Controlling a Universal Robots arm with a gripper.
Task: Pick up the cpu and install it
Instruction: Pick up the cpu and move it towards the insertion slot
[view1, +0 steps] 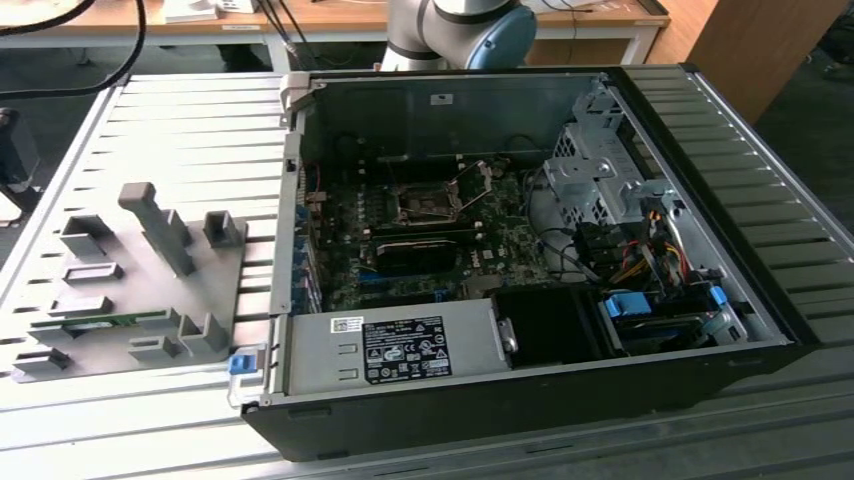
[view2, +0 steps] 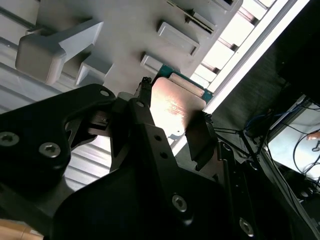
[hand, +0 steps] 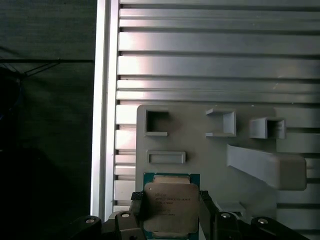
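Note:
The cpu (hand: 171, 201), a flat square chip with a shiny metal top and a thin green rim, sits between my gripper's (hand: 171, 209) two black fingers (hand: 137, 206), which press on its opposite edges. In the second wrist view the cpu (view2: 172, 107) shows its reflective top inside the gripper (view2: 172, 114), over the grey fixture plate (view2: 130, 25). The cpu appears held above the plate (hand: 200, 160), close to the plate's edge. The motherboard's black socket (view1: 430, 205) with its metal frame lies in the open computer case (view1: 534, 390).
The grey fixture plate (view1: 134, 290) with raised holders and a green circuit strip (view1: 80, 322) lies on the slatted table (view1: 747, 120) on the exterior view's left. Inside the case are a power supply (view1: 387, 350), drive cage (view1: 601, 170) and cables (view1: 641, 250). The arm's base (view1: 461, 20) stands behind.

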